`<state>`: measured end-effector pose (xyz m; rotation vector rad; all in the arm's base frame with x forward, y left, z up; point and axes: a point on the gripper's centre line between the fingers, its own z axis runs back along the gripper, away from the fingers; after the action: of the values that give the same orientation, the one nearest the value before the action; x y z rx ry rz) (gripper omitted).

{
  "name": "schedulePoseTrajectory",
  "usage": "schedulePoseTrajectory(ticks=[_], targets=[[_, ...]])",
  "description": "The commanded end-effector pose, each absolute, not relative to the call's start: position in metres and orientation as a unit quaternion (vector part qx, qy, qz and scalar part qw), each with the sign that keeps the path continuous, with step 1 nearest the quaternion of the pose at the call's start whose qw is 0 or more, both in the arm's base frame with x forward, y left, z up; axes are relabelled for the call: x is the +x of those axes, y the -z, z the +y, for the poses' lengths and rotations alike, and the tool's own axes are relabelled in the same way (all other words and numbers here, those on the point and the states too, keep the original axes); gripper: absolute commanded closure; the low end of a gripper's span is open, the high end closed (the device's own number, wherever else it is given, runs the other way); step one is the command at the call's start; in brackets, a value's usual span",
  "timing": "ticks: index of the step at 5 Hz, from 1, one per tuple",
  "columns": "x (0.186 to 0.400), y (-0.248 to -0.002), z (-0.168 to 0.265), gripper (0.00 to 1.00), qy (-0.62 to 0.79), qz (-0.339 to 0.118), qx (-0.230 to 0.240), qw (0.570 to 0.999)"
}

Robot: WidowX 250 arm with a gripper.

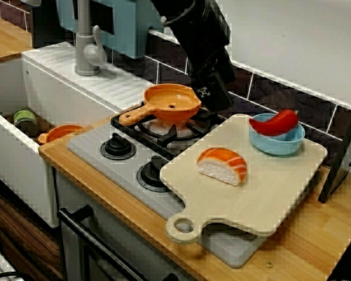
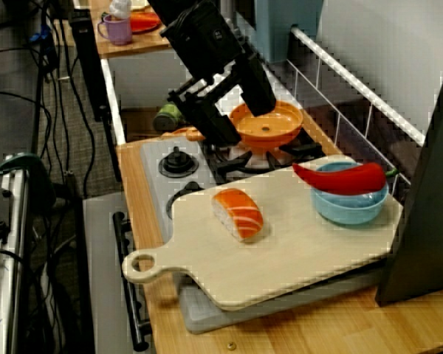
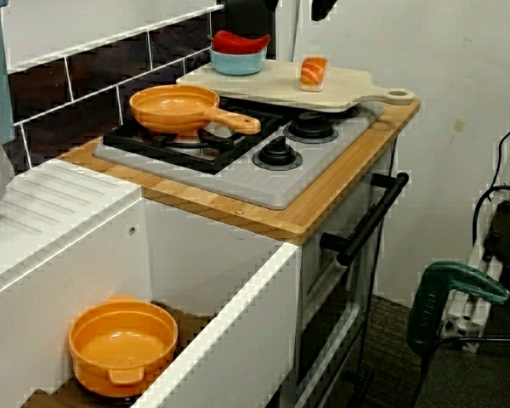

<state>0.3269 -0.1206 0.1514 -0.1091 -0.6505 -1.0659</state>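
Nearest you the sushi lies on the cutting board, and beyond it the orange pan sits on the stove burner, with your pincer spread and empty just beside its rim.

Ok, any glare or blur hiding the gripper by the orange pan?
High view: even light, no glare, but the gripper merges with the dark tiles behind the orange pan. Side view: jagged edges, yet its open fingers read clearly. Low view: only the gripper's fingertips visible, pan sharp.
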Motion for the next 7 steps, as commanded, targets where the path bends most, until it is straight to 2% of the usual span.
schedulePoseTrajectory(ticks=[1,2,3,4,7], targets=[[0.304,-0.163,-0.145,0.00,0.578,-0.273,-0.020,0.769],[0.293,-0.158,-0.154,0.00,0.566,-0.298,0.036,0.768],[0.286,-0.152,-0.162,0.00,0.571,-0.326,0.054,0.752],[0.287,-0.149,-0.165,0.00,0.566,-0.336,0.078,0.749],[0.300,-0.141,-0.162,0.00,0.583,-0.328,0.102,0.736]])
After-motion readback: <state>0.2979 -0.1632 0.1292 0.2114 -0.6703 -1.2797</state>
